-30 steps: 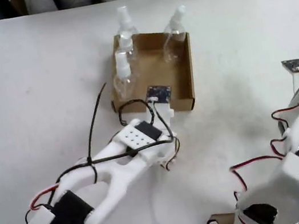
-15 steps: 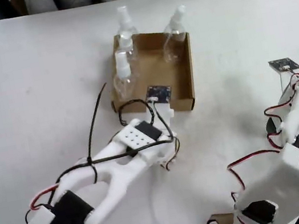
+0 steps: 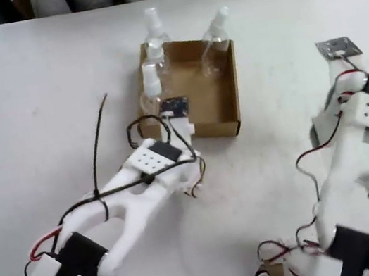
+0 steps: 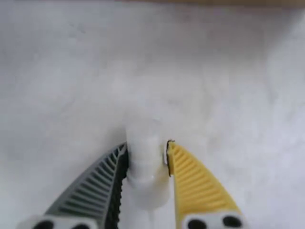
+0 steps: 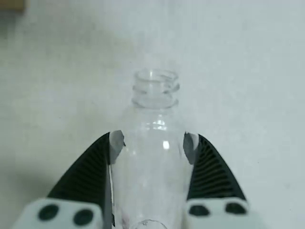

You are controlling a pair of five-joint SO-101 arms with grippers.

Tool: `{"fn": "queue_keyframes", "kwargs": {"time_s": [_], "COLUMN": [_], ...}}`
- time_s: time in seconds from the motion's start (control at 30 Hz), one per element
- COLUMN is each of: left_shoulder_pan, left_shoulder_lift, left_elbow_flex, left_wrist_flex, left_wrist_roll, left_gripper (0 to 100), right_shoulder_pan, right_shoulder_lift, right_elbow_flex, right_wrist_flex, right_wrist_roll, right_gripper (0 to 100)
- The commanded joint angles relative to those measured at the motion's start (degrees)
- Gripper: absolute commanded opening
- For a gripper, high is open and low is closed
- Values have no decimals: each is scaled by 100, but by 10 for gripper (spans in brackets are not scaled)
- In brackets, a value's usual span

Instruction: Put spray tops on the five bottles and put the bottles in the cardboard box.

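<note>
Clearly saw left gripper (image 4: 147, 145) clenched on white spray top (image 4: 145, 164), just short of cardboard box (image 3: 235, 82) at its near-left corner. Found right gripper (image 5: 153, 140) grasping clear uncapped bottle (image 5: 151, 119) by its body, over table (image 3: 32, 86) right of box. Logged capped bottles (image 3: 214, 43) standing along box's far and left walls.

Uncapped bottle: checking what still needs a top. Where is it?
Right wrist view: the uncapped bottle sits clamped in the right gripper, over the table, to the right of the cardboard box.
</note>
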Motion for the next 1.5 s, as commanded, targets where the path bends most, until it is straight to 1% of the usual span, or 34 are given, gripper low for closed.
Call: {"fn": "queue_keyframes", "kwargs": {"time_s": [0.0, 0.1, 0.23, 0.33, 0.4, 0.5, 0.67, 0.9, 0.97, 1.07, 1.23, 1.3, 1.37, 1.47], "left_shoulder_pan": [-497, -875, -1367, -1596, -1780, -2062, -2404, -2404, -2413, -2396, -2387, -2387, -2378, -2264], "left_shoulder_lift": [-848, -1701, -2879, -3556, -3960, -4514, -5385, -5974, -5912, -5648, -4989, -4725, -4514, -4312], "left_elbow_flex": [-527, -615, -501, -457, -492, -510, -510, -545, -800, -1477, -2945, -3393, -3675, -3815], "left_wrist_flex": [413, 818, 853, 721, 668, 387, -413, -1626, -1749, -1442, -158, 237, 536, 844], "left_wrist_roll": [-44, -44, -70, -545, -941, -1266, -1486, -1943, -2022, -2013, -2004, -1996, -1996, -1996], "left_gripper": [21, 21, 23, 24, 24, 24, 24, 24, 24, 24, 24, 24, 24, 24], "right_shoulder_pan": [-884, -1578, -2607, -3415, -3864, -4338, -4936, -5525, -5727, -6044, -6396, -6501, -6580, -6686], "right_shoulder_lift": [-1068, -1429, -1578, -1569, -1622, -1701, -2158, -3556, -4013, -4708, -5833, -6255, -6659, -7248], "right_elbow_flex": [-97, -97, -97, -88, 44, 325, 1327, 3095, 3657, 4501, 5697, 6119, 6470, 6831], "right_wrist_flex": [365, 435, 382, 198, -127, -646, -1596, -2791, -3213, -3978, -5130, -5508, -5780, -5877], "right_wrist_roll": [-774, -1371, -2180, -2769, -2998, -3077, -3077, -3042, -3042, -3033, -3033, -3033, -3033, -3033], "right_gripper": [17, 17, 18, 18, 17, 17, 16, 18, 18, 18, 18, 18, 18, 18]}}
